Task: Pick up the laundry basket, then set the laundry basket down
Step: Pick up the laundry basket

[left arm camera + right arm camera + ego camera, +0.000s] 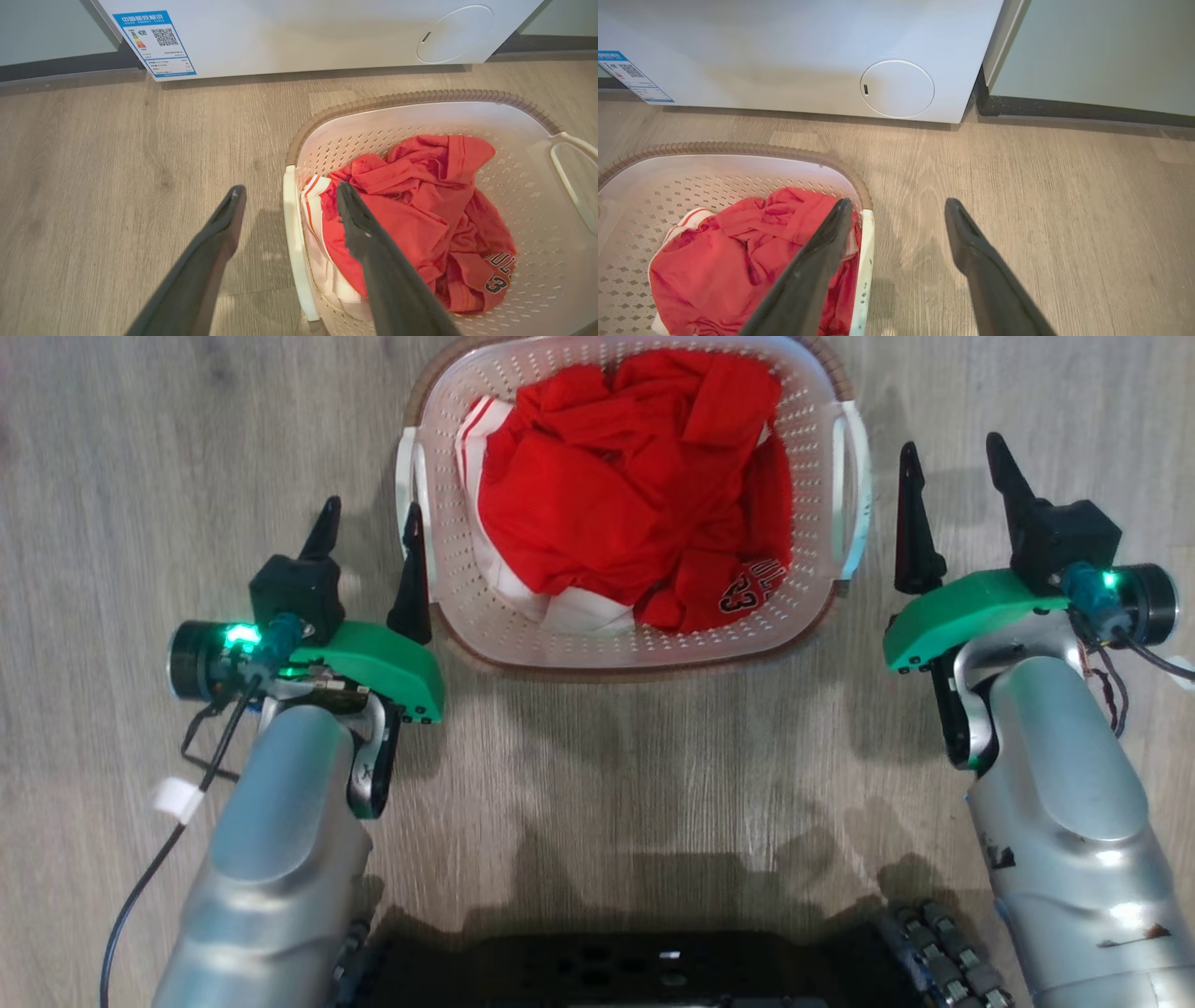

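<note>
The laundry basket (pixel 814 439) stands on the wooden floor at the top middle of the head view, white and perforated with a brown rim, holding red and white clothes (pixel 635 485). My left gripper (pixel 369 527) is open beside the basket's left handle (pixel 404 467); in the left wrist view that gripper (pixel 290 186) has the handle (pixel 294 233) between its fingers, one finger over the clothes (pixel 420 200). My right gripper (pixel 952 443) is open just right of the right handle (pixel 857 476). In the right wrist view the gripper (pixel 899 200) frames that handle (pixel 867 266).
A white washer (pixel 303 32) with a round cover (pixel 897 88) stands on the floor just beyond the basket. A pale green wall panel (pixel 1101 51) is beside it. My dark base (pixel 607 971) lies at the bottom of the head view.
</note>
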Robot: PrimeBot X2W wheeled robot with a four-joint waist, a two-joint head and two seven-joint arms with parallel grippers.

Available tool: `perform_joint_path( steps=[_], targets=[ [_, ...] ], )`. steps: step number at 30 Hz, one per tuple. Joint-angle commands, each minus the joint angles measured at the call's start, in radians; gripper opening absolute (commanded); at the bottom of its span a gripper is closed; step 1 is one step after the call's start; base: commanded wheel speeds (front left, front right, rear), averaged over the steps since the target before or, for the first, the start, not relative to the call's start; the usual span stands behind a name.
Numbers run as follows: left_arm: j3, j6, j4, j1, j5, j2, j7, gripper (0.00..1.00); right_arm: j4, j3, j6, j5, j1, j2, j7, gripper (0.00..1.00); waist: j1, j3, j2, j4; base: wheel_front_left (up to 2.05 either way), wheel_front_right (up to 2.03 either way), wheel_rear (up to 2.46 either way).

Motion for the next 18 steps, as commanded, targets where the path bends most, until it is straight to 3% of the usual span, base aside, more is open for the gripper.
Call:
perform_joint_path(
  steps=[1,18],
  targets=[
    [0.013,0.002,-0.008,0.003,-0.011,0.019,-0.005,1.0,-0.011,0.02,-0.002,-0.01,0.014,0.006,-0.008,1.0,-0.0001,0.014,0.0001,0.008,0.0,0.0,0.0],
    [-0.041,-0.009,0.136,-0.089,-0.049,0.019,-0.005,1.0,0.014,0.031,-0.002,-0.015,-0.011,0.006,-0.008,1.0,-0.0001,0.096,0.0001,0.014,0.0,0.0,0.0]
  ],
)
